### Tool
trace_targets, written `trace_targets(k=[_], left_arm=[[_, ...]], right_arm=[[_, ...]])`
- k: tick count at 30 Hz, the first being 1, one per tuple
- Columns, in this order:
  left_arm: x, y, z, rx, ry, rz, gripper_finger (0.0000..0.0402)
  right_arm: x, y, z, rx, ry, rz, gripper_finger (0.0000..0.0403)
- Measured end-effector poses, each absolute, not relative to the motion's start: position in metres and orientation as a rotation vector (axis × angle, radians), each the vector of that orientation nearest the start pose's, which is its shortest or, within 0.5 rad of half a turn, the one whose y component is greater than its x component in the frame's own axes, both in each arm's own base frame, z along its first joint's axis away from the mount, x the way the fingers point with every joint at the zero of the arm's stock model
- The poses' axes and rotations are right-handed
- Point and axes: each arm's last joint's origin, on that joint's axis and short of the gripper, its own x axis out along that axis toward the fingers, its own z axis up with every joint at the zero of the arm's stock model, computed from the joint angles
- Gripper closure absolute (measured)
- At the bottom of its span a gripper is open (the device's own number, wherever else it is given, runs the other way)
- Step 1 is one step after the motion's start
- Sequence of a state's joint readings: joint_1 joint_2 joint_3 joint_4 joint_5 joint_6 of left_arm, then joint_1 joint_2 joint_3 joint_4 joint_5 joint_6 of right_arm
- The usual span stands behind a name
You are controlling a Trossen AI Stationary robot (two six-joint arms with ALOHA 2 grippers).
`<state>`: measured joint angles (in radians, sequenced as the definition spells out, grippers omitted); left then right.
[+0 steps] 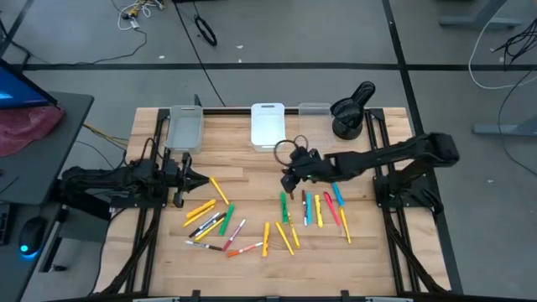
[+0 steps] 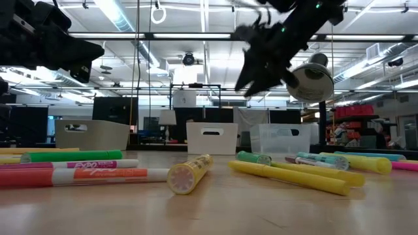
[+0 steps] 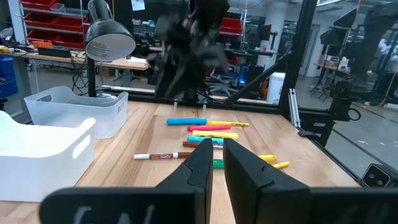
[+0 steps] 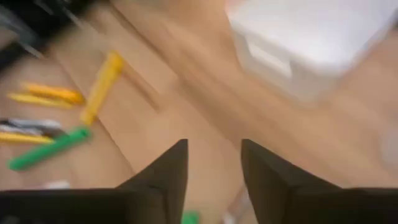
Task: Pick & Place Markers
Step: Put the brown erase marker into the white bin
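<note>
Many markers lie flat on the wooden table in two loose groups: one near the left, one right of centre. In the low view they lie in the foreground. My right gripper hangs open and empty in the air over the right group's left edge. Its wrist view shows bare wood between the fingers, a yellow marker and a green marker beyond. My left gripper waits shut at the table's left, above the left group, pointing toward the right.
Three small bins stand along the far edge: a grey-clear one, a white one, a clear one. A black desk lamp stands at the far right. Bare wood lies between the bins and the markers.
</note>
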<state>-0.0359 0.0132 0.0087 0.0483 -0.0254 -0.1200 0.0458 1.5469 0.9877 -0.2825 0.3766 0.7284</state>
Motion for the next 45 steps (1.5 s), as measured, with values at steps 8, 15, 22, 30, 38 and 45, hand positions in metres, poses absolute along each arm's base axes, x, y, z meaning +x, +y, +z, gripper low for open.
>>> trace_targets(k=[8, 15, 22, 30, 38, 45], left_arm=[[0.098, -0.003, 0.17, -0.121, -0.043, -0.013, 0.036], [0.098, -0.003, 0.17, -0.121, -0.043, -0.013, 0.036], [0.098, -0.003, 0.17, -0.121, -0.043, -0.013, 0.036], [0.098, -0.003, 0.17, -0.121, -0.043, -0.013, 0.036], [0.098, -0.003, 0.17, -0.121, -0.043, -0.013, 0.036], [0.098, -0.003, 0.17, -0.121, -0.043, -0.013, 0.036]], right_arm=[[0.33, 0.001, 0.164, 0.628, 0.891, -0.7, 0.0221], [0.337, 0.005, 0.138, 0.608, 0.945, -0.715, 0.0243], [0.34, 0.011, 0.125, 0.594, 0.957, -0.709, 0.0259], [0.341, 0.01, 0.121, 0.56, 0.949, -0.747, 0.0322], [0.341, 0.008, 0.123, 0.554, 0.918, -0.769, 0.039], [0.355, 0.004, 0.171, 0.574, 0.759, -0.747, 0.0387]])
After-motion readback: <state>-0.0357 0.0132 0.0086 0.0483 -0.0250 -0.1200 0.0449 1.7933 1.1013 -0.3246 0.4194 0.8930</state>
